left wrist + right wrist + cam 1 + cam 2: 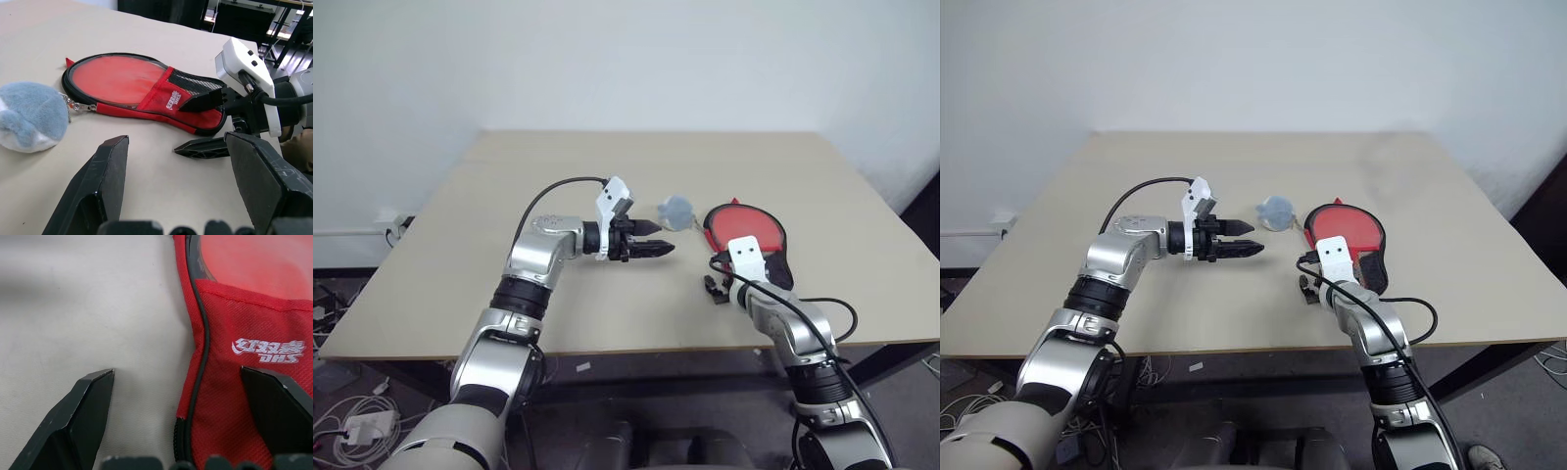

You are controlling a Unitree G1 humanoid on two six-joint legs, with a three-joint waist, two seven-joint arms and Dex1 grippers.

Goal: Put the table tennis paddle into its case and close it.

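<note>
The case lay flat on the table, at about three o'clock from the grey plush lump, with the paddle apparently inside it; it was judged soft, light and best pinched at the narrow handle end. The right gripper was spread wide astride that end's edge, and the left gripper hung parted and empty. The paddle's handle and the zipper's extent could not be made out.

Looks like a lab or test room. I'm at a plain beige tabletop pushed near a bare white wall, nothing hung on it. Below the tabletop's left edge, loose cables and a white power strip lie on the dark floor, and a wall socket sits just beside that same edge. Past the tabletop's far side, my left wrist view catches dark desks or frames, too blurred to tell more.
</note>
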